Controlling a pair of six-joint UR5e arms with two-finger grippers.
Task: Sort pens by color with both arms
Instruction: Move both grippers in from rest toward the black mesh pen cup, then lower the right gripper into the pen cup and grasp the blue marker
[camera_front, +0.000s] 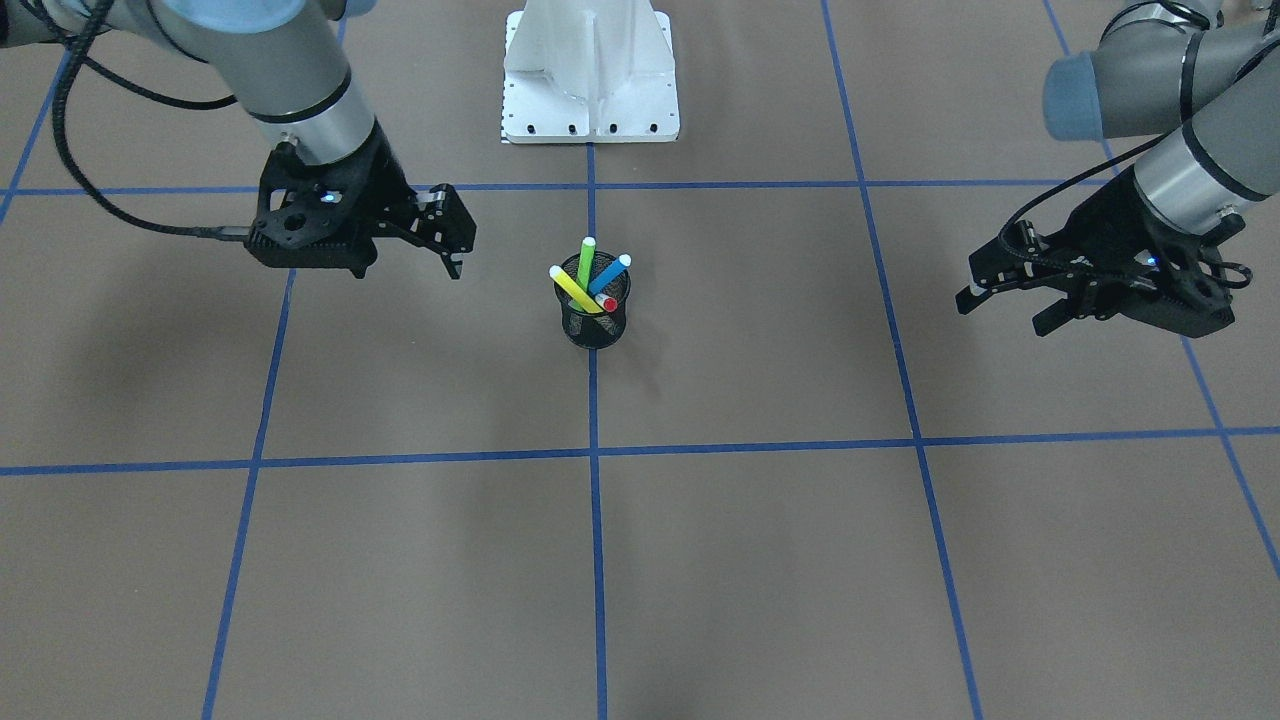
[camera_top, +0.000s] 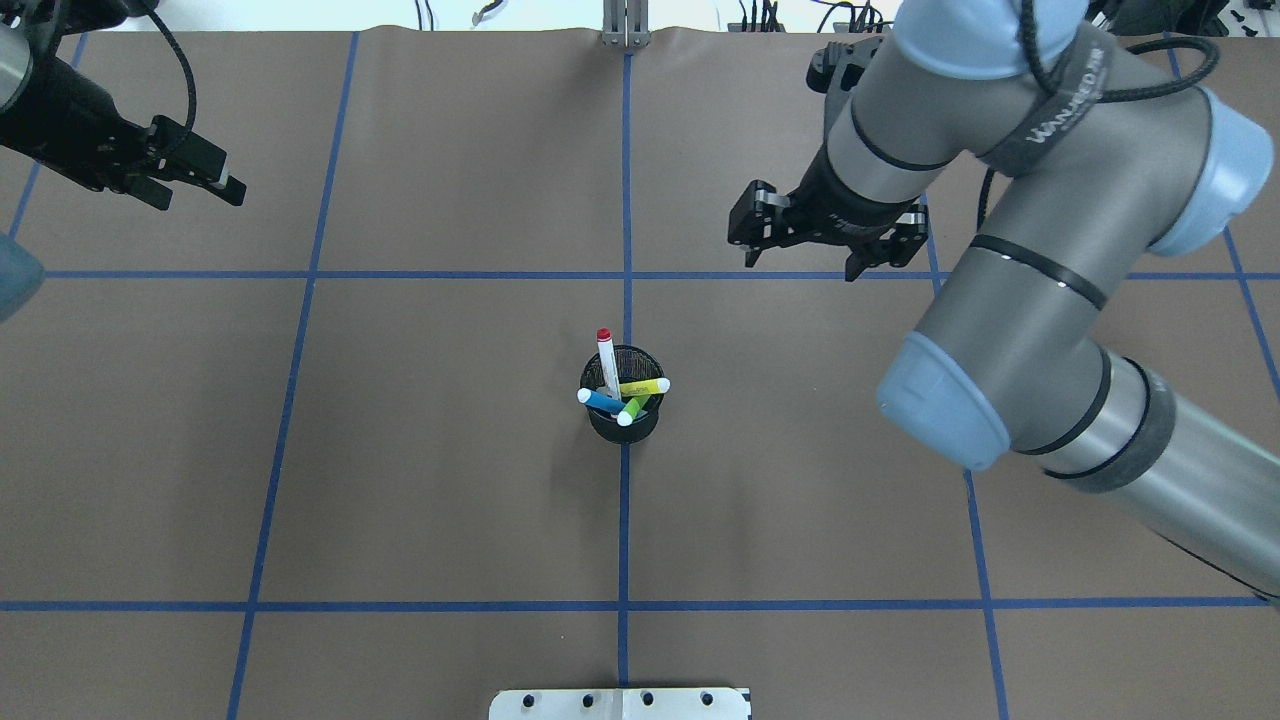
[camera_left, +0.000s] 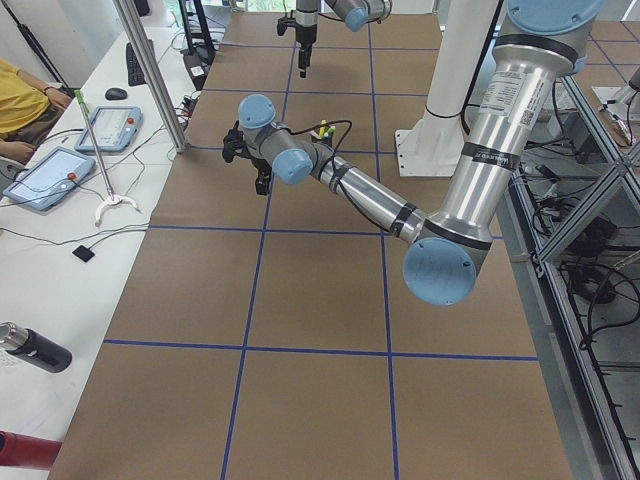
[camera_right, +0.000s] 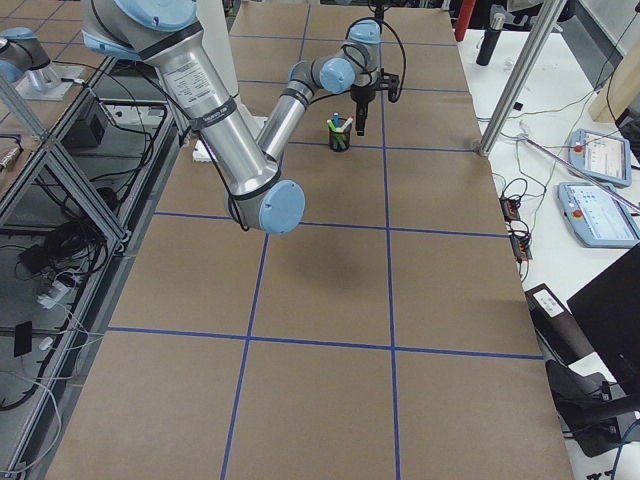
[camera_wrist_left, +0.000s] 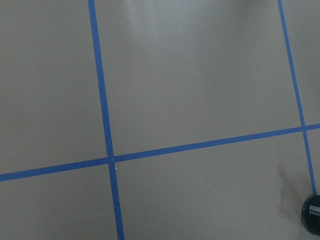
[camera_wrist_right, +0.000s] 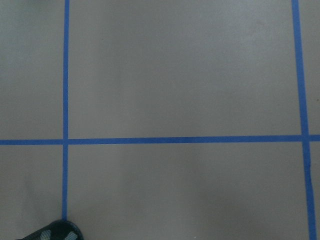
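Note:
Four pens stand together in a black mesh cup (camera_front: 593, 325) (camera_top: 622, 425) at the table's middle: green (camera_front: 586, 260) (camera_top: 634, 408), blue (camera_front: 610, 275) (camera_top: 600, 401), yellow (camera_front: 573, 289) (camera_top: 643, 386), and white-barrelled with a red cap (camera_front: 607, 302) (camera_top: 606, 358). My left gripper (camera_front: 1000, 315) (camera_top: 200, 198) hangs open and empty far to my left of the cup. My right gripper (camera_front: 452, 245) (camera_top: 800, 268) hangs open and empty above the table, to my right of the cup and a little beyond it. The cup's rim shows at the edge of both wrist views (camera_wrist_left: 312, 215) (camera_wrist_right: 50, 231).
The white base pedestal (camera_front: 590, 80) (camera_top: 620, 703) stands on my side of the cup. Blue tape lines (camera_front: 592, 455) divide the brown table into squares. A side desk with tablets (camera_left: 50, 175) and an operator lies beyond the table's far edge.

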